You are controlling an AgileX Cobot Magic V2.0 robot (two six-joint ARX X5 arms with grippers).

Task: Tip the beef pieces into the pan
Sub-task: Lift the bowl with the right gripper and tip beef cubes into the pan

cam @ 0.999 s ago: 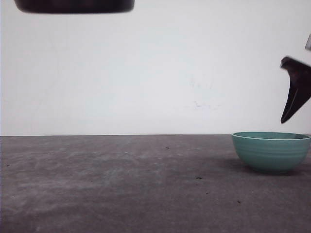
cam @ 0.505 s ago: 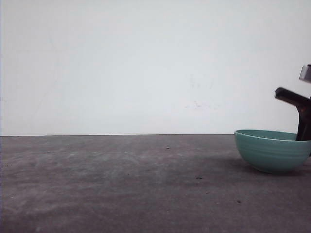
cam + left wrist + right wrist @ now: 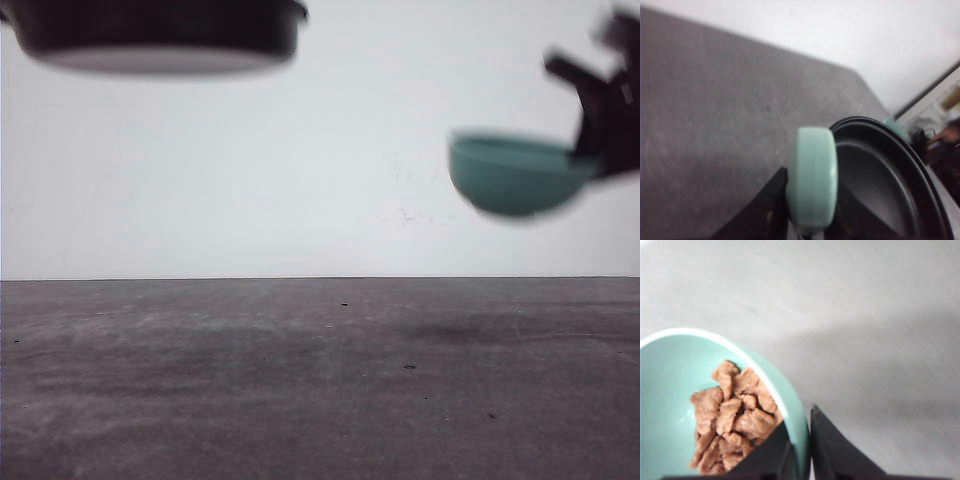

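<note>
Bowl aloft at right of the front view, pan high at upper left.

My right gripper [image 3: 800, 452] pinches the teal bowl [image 3: 510, 175] by its rim, beef pieces [image 3: 732, 415] heaped inside: light, loose chunks that should tumble freely once tipped. My left gripper [image 3: 805, 227] clamps the handle [image 3: 810, 182] of the pan [image 3: 160, 35]; it's rigid, likely heavier.

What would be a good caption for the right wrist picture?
The right claw pinches the rim of a teal bowl holding beef pieces, above the grey table.
</note>
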